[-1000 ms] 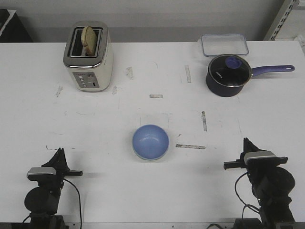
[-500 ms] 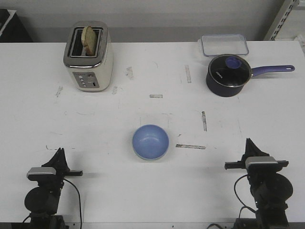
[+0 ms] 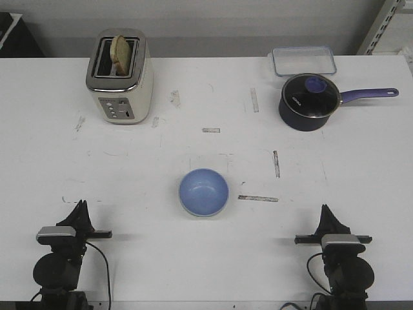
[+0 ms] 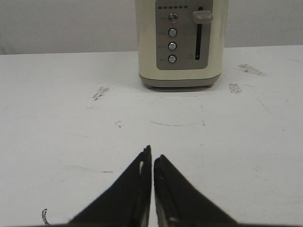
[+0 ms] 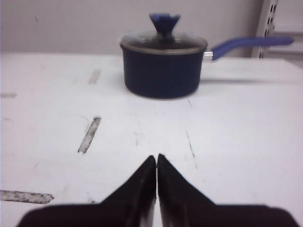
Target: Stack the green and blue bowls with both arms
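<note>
Looking over the table [image 3: 77, 168] from the front camera, I see the blue bowl [image 3: 204, 191] sitting upright near the middle, a little toward my side, with a thin pale rim showing under its near edge, so it looks nested in a second bowl; I cannot make out that lower bowl's colour well enough to call it green. Both arms are parked low at the near edge, well apart from the bowl and on either side of it. My left gripper [image 3: 80, 208] [image 4: 152, 158] has its two dark fingers pressed together at the tips with nothing between them, and its wrist camera faces the cream toaster [image 3: 120, 76] [image 4: 179, 42], which stands at the far left with a slice of bread [image 3: 120, 51] in its slot. My right gripper [image 3: 326, 212] [image 5: 156, 159] is likewise pinched closed and empty, and its wrist camera points at the dark navy saucepan [image 3: 308, 101] [image 5: 162, 70] with its glass lid on and its handle reaching out to the right. Just behind the saucepan in the front view lies a clear rectangular container [image 3: 303, 60]. Scuffs and bits of tape mark the white surface between the bowl and the saucepan.
</note>
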